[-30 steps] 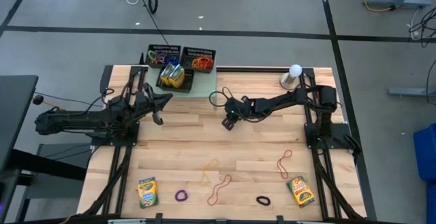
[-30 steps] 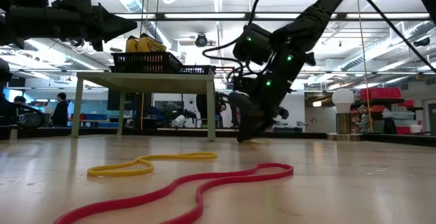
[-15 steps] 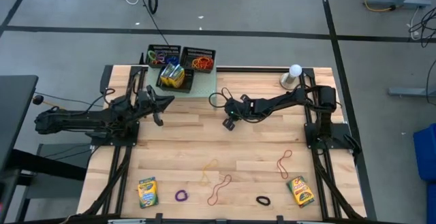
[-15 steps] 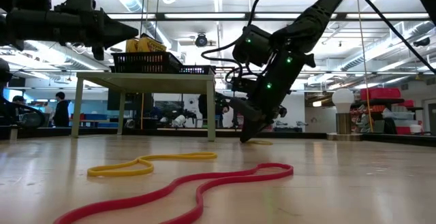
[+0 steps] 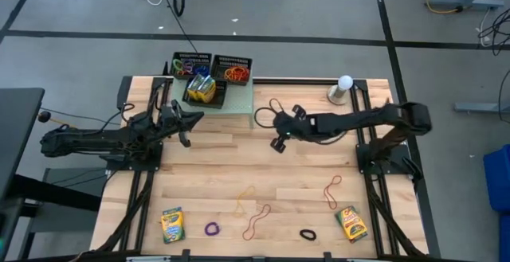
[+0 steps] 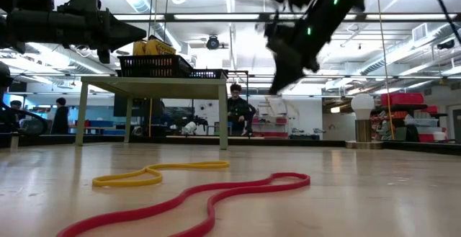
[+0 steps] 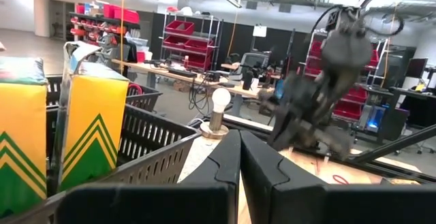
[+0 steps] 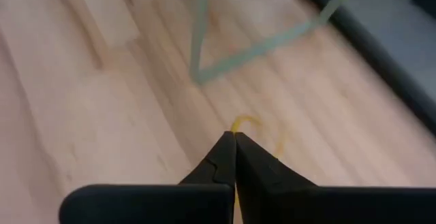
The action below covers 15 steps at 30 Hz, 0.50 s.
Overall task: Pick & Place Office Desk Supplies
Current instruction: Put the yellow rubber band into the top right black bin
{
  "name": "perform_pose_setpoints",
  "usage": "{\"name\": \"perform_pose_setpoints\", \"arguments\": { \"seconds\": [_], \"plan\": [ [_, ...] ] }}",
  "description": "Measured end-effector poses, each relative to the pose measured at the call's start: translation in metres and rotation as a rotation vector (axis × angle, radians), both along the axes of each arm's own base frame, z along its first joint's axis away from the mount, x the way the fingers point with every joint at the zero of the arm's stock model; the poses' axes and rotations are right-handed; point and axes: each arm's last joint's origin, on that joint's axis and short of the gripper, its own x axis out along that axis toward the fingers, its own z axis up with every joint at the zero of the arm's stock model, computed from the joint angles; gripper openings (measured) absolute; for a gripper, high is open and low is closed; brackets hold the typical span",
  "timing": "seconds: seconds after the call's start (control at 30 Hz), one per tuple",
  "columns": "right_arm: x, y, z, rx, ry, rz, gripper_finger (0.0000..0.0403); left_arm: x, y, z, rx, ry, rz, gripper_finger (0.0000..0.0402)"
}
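Pinching a thin yellow rubber band at the tips of the clenched right hand, raised above the middle of the worktop. Judging the band near weightless, limp and stretchy, prone to slipping free; gripping one strand squarely looking safest. Failing to make the band out from above; seeing only a blurred hand from table height. Holding the left hand, clenched and empty, beside the black mesh trays.
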Motion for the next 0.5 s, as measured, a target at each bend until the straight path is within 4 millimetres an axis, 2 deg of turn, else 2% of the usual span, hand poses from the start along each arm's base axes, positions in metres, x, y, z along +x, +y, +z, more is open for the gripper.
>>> {"name": "perform_pose_setpoints", "arguments": {
  "seconds": [0.13, 0.23, 0.37, 0.5],
  "plan": [
    [-0.008, 0.002, 0.031, -0.055, -0.097, -0.01, 0.0004, 0.0, 0.0, 0.001, 0.001, -0.009, 0.0, 0.0011],
    [-0.002, -0.001, 0.051, -0.129, -0.146, -0.003, 0.0003, 0.0, 0.0, 0.001, 0.001, -0.007, 0.0, 0.0011],
    [0.017, -0.014, 0.077, -0.21, -0.209, 0.016, 0.0003, 0.0, 0.0, 0.002, 0.002, -0.016, 0.0, 0.0011],
    [0.039, -0.043, 0.102, -0.298, -0.258, -0.004, 0.0003, 0.0, 0.0, 0.002, 0.004, -0.022, 0.0, 0.0011]
  ]
}}
